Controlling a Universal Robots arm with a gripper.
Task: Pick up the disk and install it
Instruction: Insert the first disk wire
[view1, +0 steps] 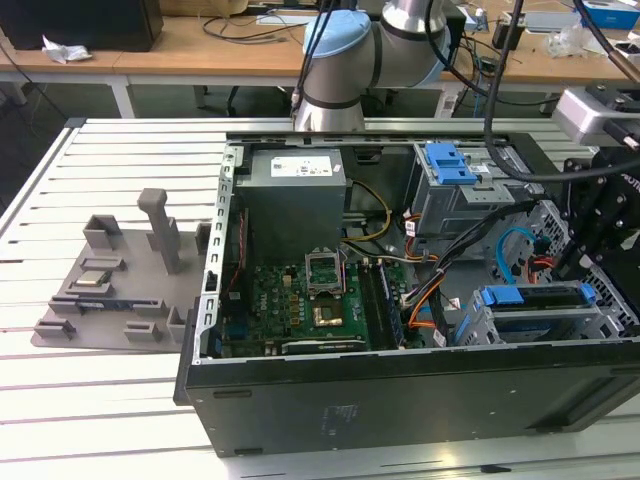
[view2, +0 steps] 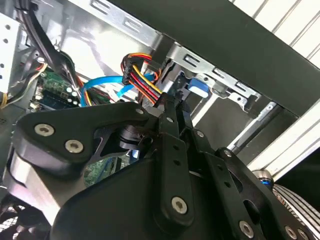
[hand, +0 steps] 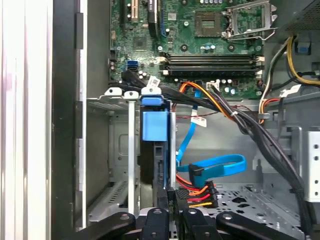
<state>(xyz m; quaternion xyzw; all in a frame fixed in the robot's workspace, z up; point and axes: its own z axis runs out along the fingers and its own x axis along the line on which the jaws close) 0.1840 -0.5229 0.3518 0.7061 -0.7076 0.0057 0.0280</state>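
Note:
The disk (view1: 535, 298) sits on edge in the drive cage at the near corner of the open computer case (view1: 400, 400), on the exterior view's right, blue rails at both ends. In the first wrist view I see the disk (hand: 151, 160) end-on, with its blue rail tab (hand: 152, 125) on top. My gripper (view1: 572, 262) hangs just beyond the cage's end. Its black fingers (hand: 172, 207) are nearly shut, tips at the disk's edge. In the second wrist view the gripper (view2: 175, 107) points at a blue tab (view2: 198, 86); I cannot tell whether it touches.
A blue flat cable (hand: 215, 167) and an orange-red power plug (hand: 197, 192) lie beside the cage. A blue-topped drive bay (view1: 450, 165), the power supply (view1: 295, 195) and the motherboard (view1: 300, 300) occupy the case. A grey fixture tray (view1: 110, 290) holds a small silver chip (view1: 92, 279).

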